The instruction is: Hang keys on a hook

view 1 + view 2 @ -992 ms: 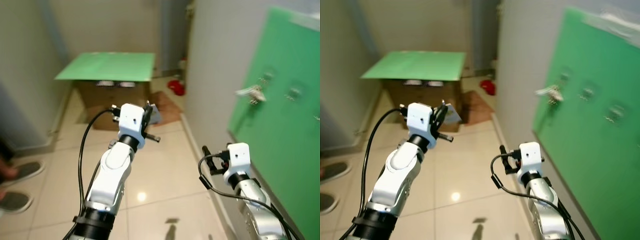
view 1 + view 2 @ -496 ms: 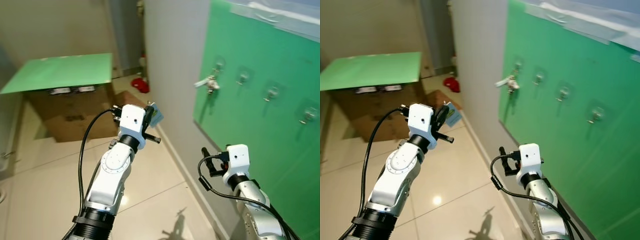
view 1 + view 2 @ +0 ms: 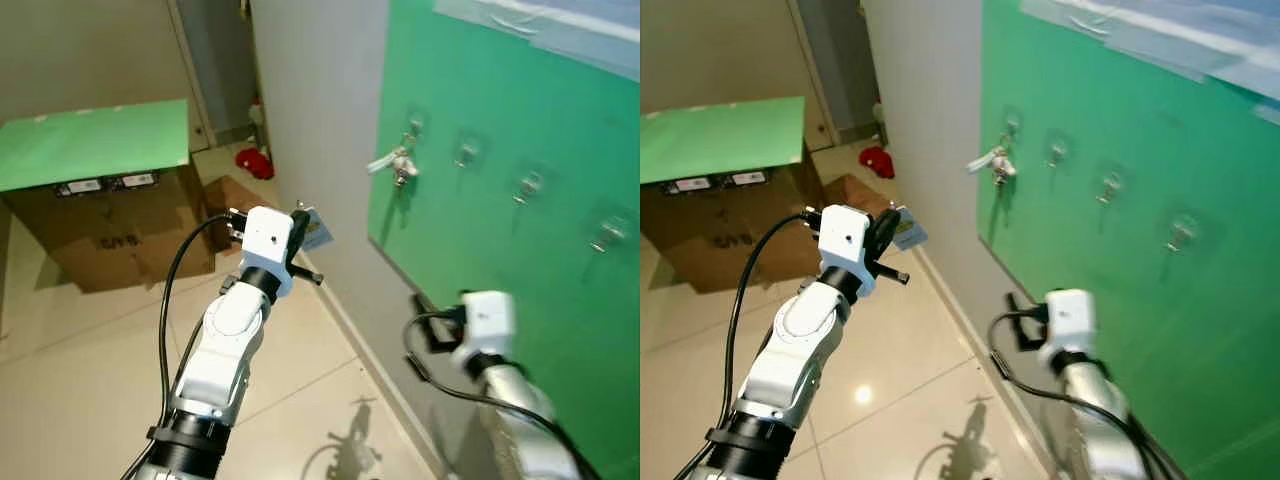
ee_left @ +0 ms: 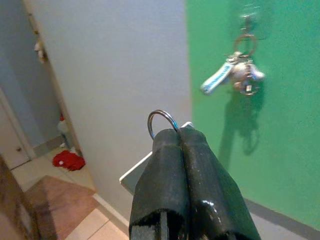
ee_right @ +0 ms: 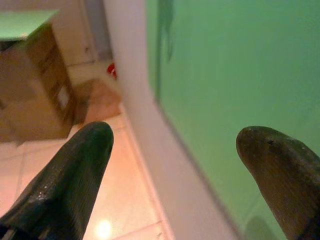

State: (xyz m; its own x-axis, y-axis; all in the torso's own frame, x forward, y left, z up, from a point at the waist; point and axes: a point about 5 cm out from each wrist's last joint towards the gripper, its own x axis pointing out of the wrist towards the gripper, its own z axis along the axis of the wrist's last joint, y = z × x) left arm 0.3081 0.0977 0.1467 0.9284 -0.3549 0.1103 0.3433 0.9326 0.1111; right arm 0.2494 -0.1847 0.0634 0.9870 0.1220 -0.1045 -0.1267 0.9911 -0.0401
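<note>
Holding: our left gripper (image 4: 177,131) pinches the keys (image 4: 161,119) tight.
Resting: our right gripper (image 5: 175,145) is spread wide.
Aim: we slip the ring over a free hook (image 3: 466,152) slowly.

Key tag (image 4: 134,176) mostly behind left pincer (image 4: 179,137) (right arm (image 3: 495,345) motion-blurred).

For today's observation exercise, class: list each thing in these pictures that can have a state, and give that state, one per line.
Left end effector: shut on the keyring, raised before the wall.
Silver keyring with pale blue tag: pinched, not yet hung.
Bunch of keys with blue fob: hanging on the first hook.
Three other clear hooks on the green board: bare.
Right end effector: open, holding nothing.
Brown cardboard box with green top: closed, on the floor.
</note>
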